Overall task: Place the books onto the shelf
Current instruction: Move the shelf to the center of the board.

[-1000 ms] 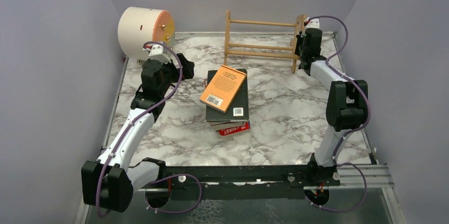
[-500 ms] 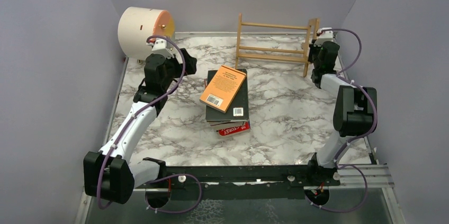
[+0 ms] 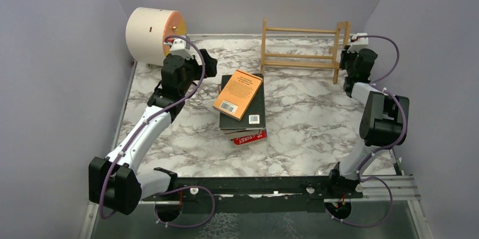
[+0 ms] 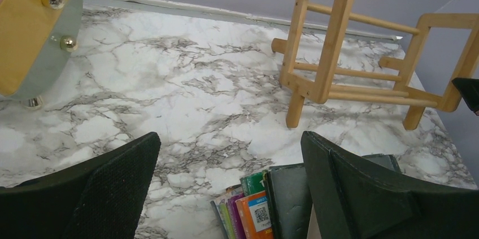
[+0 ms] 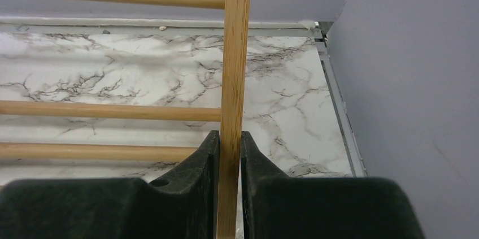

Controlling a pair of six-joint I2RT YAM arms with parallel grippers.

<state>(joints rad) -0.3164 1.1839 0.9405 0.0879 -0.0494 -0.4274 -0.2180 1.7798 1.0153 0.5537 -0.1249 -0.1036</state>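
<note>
Several books (image 3: 243, 106) lie stacked near the middle of the marble table (image 3: 316, 126), an orange one on top. The wooden shelf (image 3: 302, 52) is at the far right, apart from the stack. The right gripper (image 5: 229, 148) is clamped on the shelf's end post. The left gripper (image 4: 230, 140) hangs wide open, holding nothing, between the stack and a cream drum (image 3: 149, 33)

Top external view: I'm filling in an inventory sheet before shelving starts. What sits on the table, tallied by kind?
Books with a cover showing: 3, the orange book, the dark green book and the red book; more may hide between them.
Wooden shelf: 1
Cream cylinder: 1
Total: 5
</note>
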